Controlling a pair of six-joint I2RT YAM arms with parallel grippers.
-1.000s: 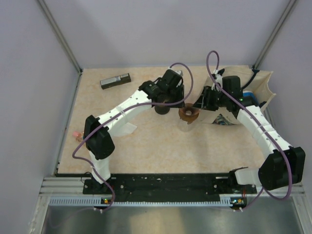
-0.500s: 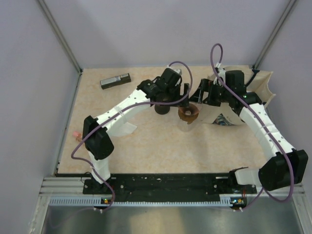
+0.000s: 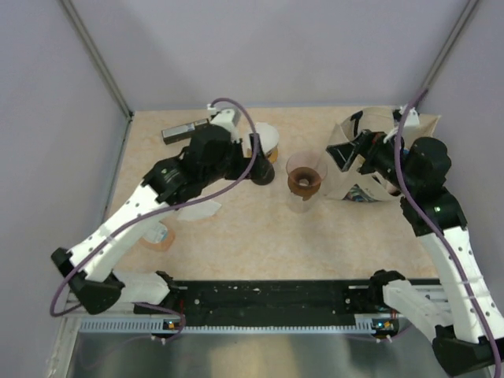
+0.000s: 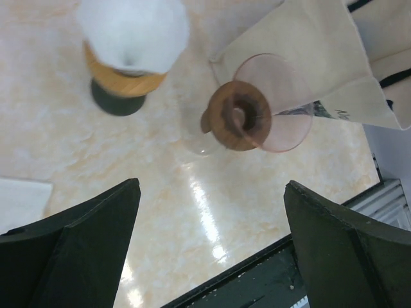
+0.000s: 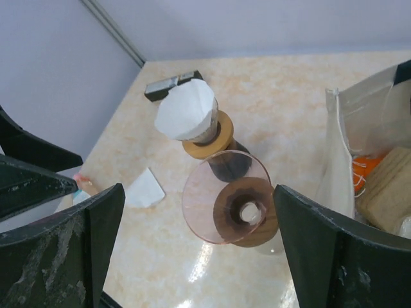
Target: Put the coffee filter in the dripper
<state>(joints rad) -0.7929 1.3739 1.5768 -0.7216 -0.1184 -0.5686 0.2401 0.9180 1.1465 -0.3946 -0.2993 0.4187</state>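
A white cone coffee filter point(image 3: 263, 138) point(image 5: 186, 109) point(image 4: 135, 31) stands upright in a dripper with a wooden collar point(image 5: 207, 140) point(image 4: 125, 82) on a dark base. Just right of it is a pink glass dripper point(image 3: 305, 172) point(image 5: 225, 196) point(image 4: 260, 109) with a wooden ring, nothing in it. My left gripper point(image 3: 250, 153) point(image 4: 212, 186) is open and empty, just left of the filter. My right gripper point(image 3: 348, 146) point(image 5: 199, 189) is open and empty too, to the right of the pink dripper.
A flat white filter paper point(image 3: 198, 209) point(image 5: 144, 188) lies on the table left of centre. A black box point(image 3: 186, 130) sits at the back left. A cloth bag point(image 3: 394, 157) point(image 4: 321, 51) stands at the right, behind my right gripper. A small peach object point(image 3: 159, 236) lies near the left arm.
Both grippers have opened and drawn back from the drippers, the left arm swinging left and the right arm right. The white filter, earlier hidden under the left gripper, now shows in the wooden-collared dripper.
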